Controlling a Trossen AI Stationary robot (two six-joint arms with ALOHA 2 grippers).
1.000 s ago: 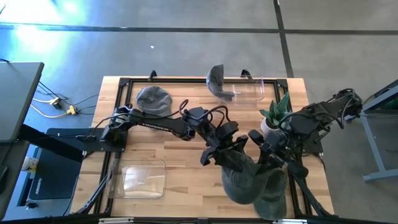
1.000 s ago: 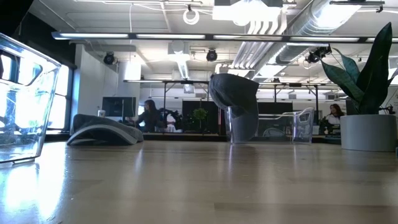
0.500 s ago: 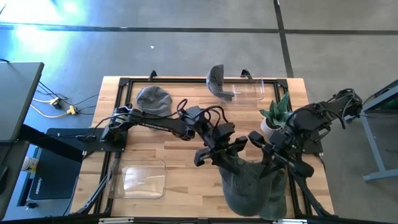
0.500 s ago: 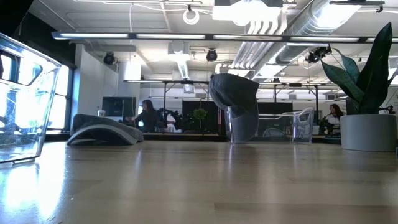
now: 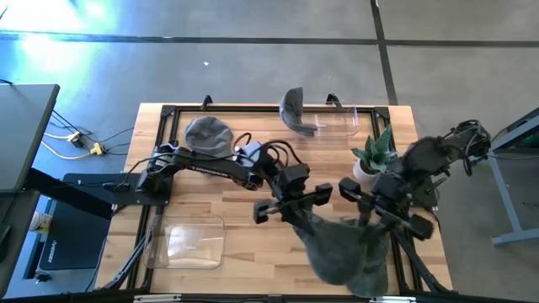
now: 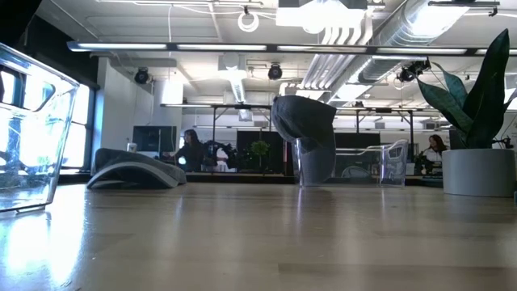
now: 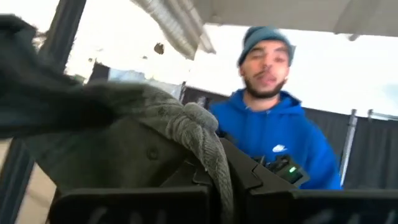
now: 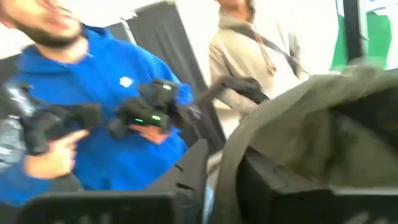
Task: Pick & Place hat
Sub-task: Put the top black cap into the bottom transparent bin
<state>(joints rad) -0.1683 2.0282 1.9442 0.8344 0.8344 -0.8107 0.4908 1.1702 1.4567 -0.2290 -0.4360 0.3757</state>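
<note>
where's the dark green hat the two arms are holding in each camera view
high view: the hat hangs near the table's front edge, between the left gripper and the right gripper.
low view: not in it.
left wrist view: the hat fills the left and middle, draped over the fingers.
right wrist view: the hat fills the right side.
shared landmark: a person's blue hoodie behind the hat in both wrist views.

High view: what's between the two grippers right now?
The dark green hat, stretched across the gap. The left gripper is shut on one edge, the right gripper is at the other; high view shows it.
</note>
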